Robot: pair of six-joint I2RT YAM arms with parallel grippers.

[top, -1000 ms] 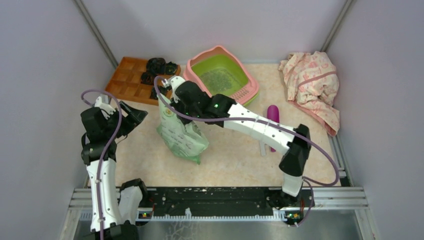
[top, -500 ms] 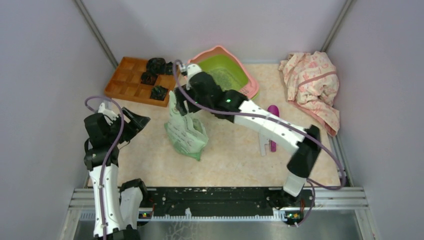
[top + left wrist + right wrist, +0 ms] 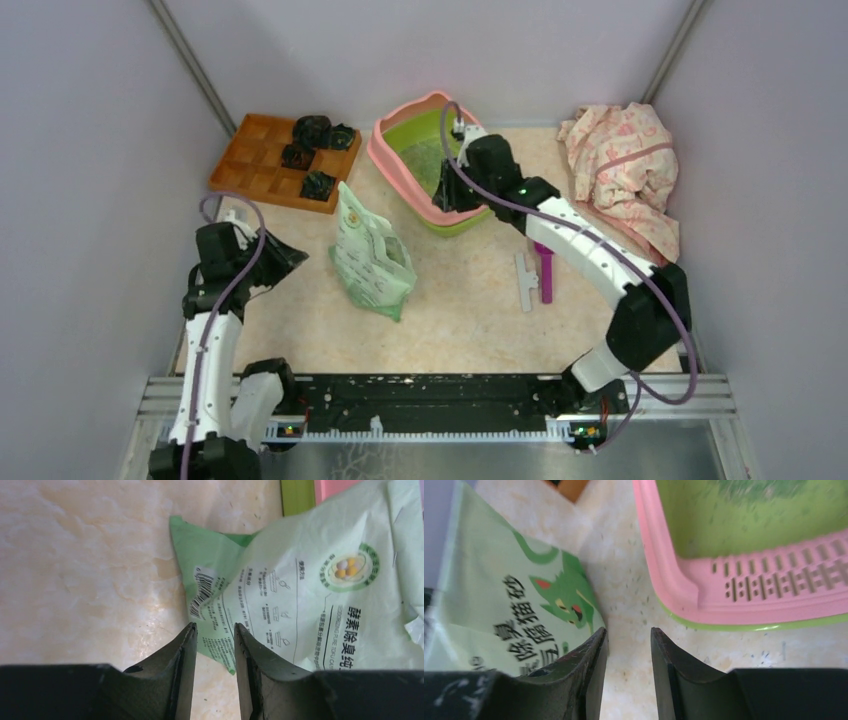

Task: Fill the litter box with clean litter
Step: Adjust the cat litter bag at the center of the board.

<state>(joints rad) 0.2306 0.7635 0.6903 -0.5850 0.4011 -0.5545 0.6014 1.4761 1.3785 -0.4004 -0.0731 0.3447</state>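
The litter box (image 3: 386, 150), a lime green basin with a pink rim, stands at the back centre. Dark litter (image 3: 424, 158) speckles its floor, partly hidden by my right arm. In the right wrist view its slotted pink grate (image 3: 769, 580) lies just ahead, with litter (image 3: 754, 489) beyond. My right gripper (image 3: 442, 198) (image 3: 628, 632) hovers at the box's near left edge, open and empty. The pale green litter bag (image 3: 370, 255) (image 3: 310, 595) (image 3: 509, 595) stands on the table, held by nothing. My left gripper (image 3: 288, 256) (image 3: 214, 627) sits left of the bag, open with a narrow gap and nothing between its fingers.
An orange-brown compartmented tray (image 3: 262, 160) with dark clumps sits at the back left. A pink patterned cloth (image 3: 620, 170) lies at the back right. A purple scoop (image 3: 545, 268) and a grey tool (image 3: 524, 282) lie right of centre. Walls close in both sides.
My right gripper let go of the bag and swung right and back over the litter box. The bag now stands alone. My left gripper's jaws narrowed and the arm shifted slightly nearer.
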